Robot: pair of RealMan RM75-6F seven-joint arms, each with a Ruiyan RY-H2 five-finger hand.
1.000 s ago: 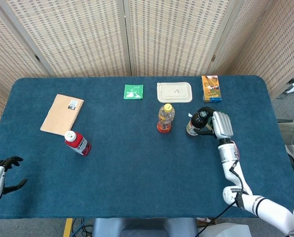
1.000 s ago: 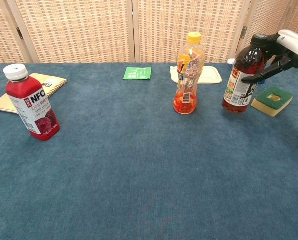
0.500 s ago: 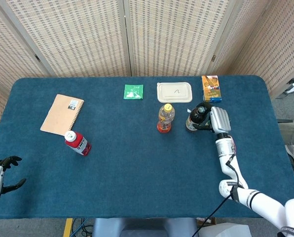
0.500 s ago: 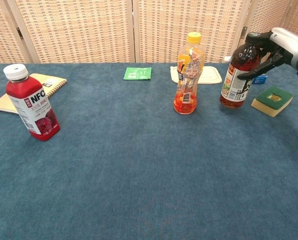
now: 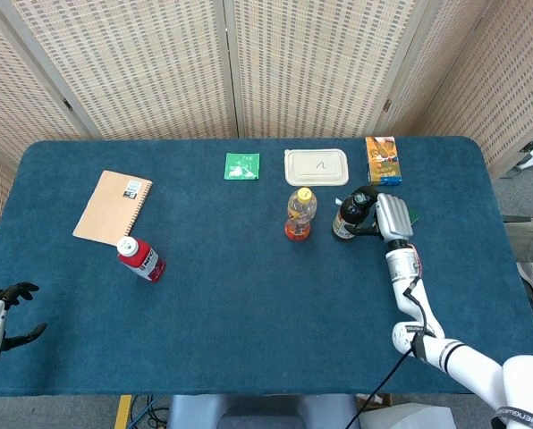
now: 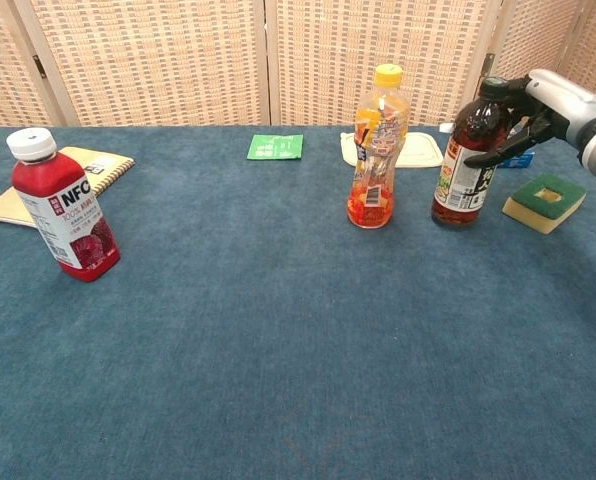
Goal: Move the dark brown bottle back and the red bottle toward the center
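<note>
Now, your right robot hand (image 6: 538, 105): grasping dark brown bottle (image 6: 460, 160) near its neck, bottle upright.
Your left robot hand (image 5: 3, 317): released, fingers apart, at tabletop (image 5: 249, 304) edge.

The right robot hand (image 6: 544, 103) has carried the dark brown bottle (image 6: 462, 165) a touch leftward, so it now stands closer to the orange bottle (image 6: 375, 148) and the sponge (image 6: 544, 201) is left showing clear beside it
</note>
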